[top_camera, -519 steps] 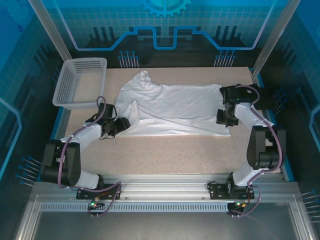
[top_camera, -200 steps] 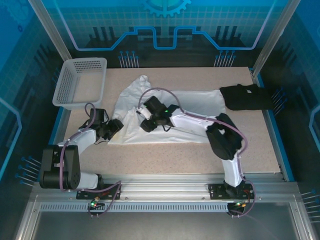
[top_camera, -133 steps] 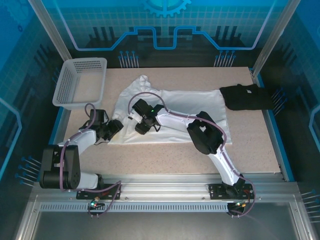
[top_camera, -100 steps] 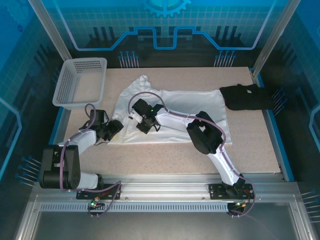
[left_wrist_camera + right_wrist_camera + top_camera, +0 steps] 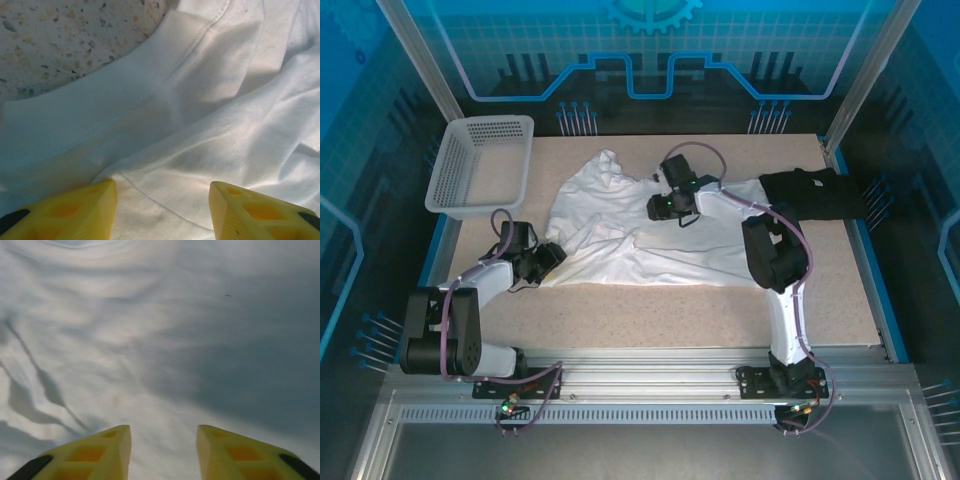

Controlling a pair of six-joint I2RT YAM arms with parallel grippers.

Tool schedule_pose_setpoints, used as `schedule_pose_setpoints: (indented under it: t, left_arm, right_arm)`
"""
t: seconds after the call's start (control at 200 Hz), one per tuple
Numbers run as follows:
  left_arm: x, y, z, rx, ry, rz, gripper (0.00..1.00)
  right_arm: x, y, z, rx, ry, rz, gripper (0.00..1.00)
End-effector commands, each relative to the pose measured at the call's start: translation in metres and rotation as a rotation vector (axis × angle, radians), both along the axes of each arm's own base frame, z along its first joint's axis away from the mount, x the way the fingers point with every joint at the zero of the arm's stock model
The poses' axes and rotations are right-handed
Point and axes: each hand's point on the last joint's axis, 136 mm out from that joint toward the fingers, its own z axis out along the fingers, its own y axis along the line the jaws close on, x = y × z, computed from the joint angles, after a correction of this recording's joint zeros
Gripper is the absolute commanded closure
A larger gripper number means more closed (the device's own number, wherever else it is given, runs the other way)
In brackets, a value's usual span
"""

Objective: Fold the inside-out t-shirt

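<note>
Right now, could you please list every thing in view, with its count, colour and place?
t-shirt: one, white, wrinkled, spread across the middle
folded garment: one, black, far right, beside the t-shirt
basket: one, white, far left corner
table: one, speckled beige, under everything
left gripper: one, yellow jaws, open, at the t-shirt's near left edge
right gripper: one, yellow jaws, open, above the t-shirt's far middle

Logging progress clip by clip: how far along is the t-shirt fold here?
Done: nothing folded; the t-shirt lies spread and wrinkled. In hand: left gripper at its left edge, right gripper over its far middle, both with fingers apart, no cloth pinched. Left: every fold.
</note>
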Motion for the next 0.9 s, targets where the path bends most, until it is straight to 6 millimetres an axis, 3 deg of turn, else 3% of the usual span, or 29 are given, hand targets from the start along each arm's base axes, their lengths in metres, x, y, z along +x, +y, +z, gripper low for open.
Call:
schedule_pose_setpoints:
  t: [0.0, 0.195, 0.43, 0.61, 0.755, 0.895]
  left_arm:
    - [-0.003, 0.006, -0.005, 0.029, 0.007, -0.003, 0.47]
    - [-0.003, 0.010, 0.007, 0.055, -0.017, 0.006, 0.47]
    - [-0.001, 0.018, 0.040, 0.185, -0.122, 0.015, 0.48]
    - [0.031, -0.030, 0.065, 0.235, -0.244, -0.155, 0.48]
    - [0.069, -0.054, 0.049, 0.182, -0.198, -0.211, 0.49]
    - [0.093, -0.052, 0.027, 0.236, -0.072, -0.241, 0.50]
  right_arm:
    - [-0.018, 0.016, 0.002, 0.080, 0.054, 0.033, 0.56]
    - [-0.049, -0.007, 0.027, 0.053, 0.013, 0.074, 0.54]
    - [-0.111, -0.047, 0.026, -0.013, 0.027, 0.080, 0.54]
    - [-0.138, -0.086, 0.011, -0.078, 0.070, 0.011, 0.55]
    - [-0.144, -0.120, 0.009, -0.042, 0.094, -0.085, 0.55]
    - [-0.148, -0.145, 0.008, -0.055, 0.104, -0.139, 0.55]
